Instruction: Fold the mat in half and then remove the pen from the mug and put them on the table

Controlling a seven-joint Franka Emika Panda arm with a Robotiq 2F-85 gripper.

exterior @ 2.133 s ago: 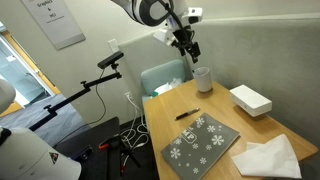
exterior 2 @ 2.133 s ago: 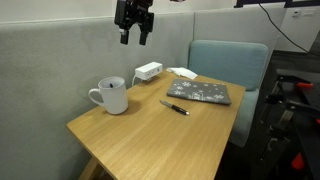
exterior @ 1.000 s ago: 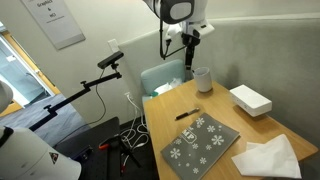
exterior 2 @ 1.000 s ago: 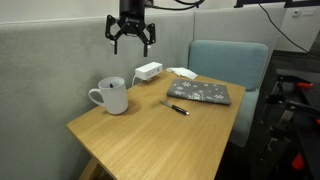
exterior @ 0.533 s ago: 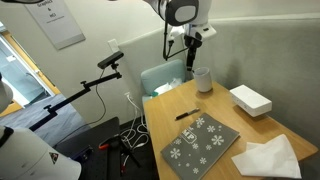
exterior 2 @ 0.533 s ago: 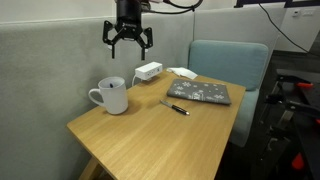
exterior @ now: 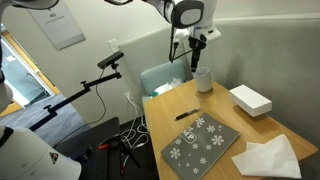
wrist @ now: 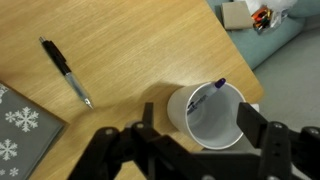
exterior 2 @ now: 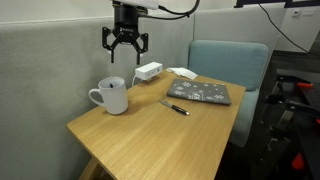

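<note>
Wooden table, jaws spread wide above mug, loose pen beside mat, white box nearby

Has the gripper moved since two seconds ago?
Yes. The gripper has come down and across towards the mug and now hangs above it, jaws open.

Splayed tool above the mug

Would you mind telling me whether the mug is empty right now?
No; in the wrist view a pen leans inside the mug, its dark tip up by the rim.
</note>
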